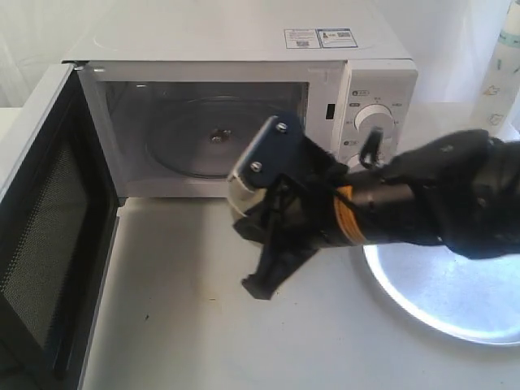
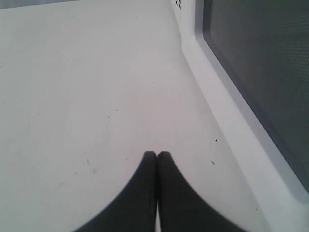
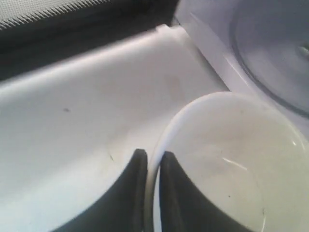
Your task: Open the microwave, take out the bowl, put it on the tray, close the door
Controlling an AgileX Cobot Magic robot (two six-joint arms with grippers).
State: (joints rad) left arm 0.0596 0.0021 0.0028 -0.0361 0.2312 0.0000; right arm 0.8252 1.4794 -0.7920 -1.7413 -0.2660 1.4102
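Note:
The white microwave (image 1: 244,36) stands open, its cavity holding only the glass turntable (image 1: 207,134). Its door (image 1: 45,236) is swung out to the left with the black mesh inner side showing. My right gripper (image 3: 153,157) is shut on the rim of the cream-white bowl (image 3: 231,164). It holds the bowl (image 1: 240,191) above the table, just in front of the cavity. The silver tray (image 1: 455,292) lies on the table at the right, below my right arm. My left gripper (image 2: 157,154) is shut and empty over the table beside the door (image 2: 260,63); the exterior view does not show it.
The open door takes up the left side of the white table (image 1: 203,333). A bottle (image 1: 504,65) stands at the far right beside the microwave. The turntable (image 3: 275,53) and door mesh (image 3: 48,9) also show in the right wrist view.

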